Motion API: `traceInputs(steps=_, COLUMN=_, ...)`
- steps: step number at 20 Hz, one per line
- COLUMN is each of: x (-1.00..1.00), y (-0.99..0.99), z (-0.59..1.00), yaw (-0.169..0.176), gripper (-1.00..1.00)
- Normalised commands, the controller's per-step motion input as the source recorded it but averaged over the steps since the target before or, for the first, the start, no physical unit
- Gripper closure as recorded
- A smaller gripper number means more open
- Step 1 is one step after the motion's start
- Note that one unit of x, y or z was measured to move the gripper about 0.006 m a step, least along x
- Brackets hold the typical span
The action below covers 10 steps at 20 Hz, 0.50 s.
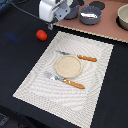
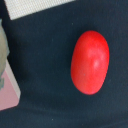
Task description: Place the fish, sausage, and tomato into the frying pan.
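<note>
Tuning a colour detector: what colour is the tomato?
Bright red tomato, plain and glossy; clearest in the wrist view.

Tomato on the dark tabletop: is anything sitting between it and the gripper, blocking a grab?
Nothing visible does. The tomato lies alone on the dark table, off the placemat. The gripper hangs just beside it, and the wrist view shows the tomato uncovered with bare surface around it.

Tan plate on striped placemat
</note>
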Motion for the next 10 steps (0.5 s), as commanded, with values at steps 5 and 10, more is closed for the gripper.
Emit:
traceInputs(steps=5, x=-0.85, y=-0.28, z=-0.36, yaw=-0.082, gripper=-1.0)
traceInputs(steps=10, x=-0.47, y=-0.11, z=-0.29, yaw=-0.033, gripper=-1.0)
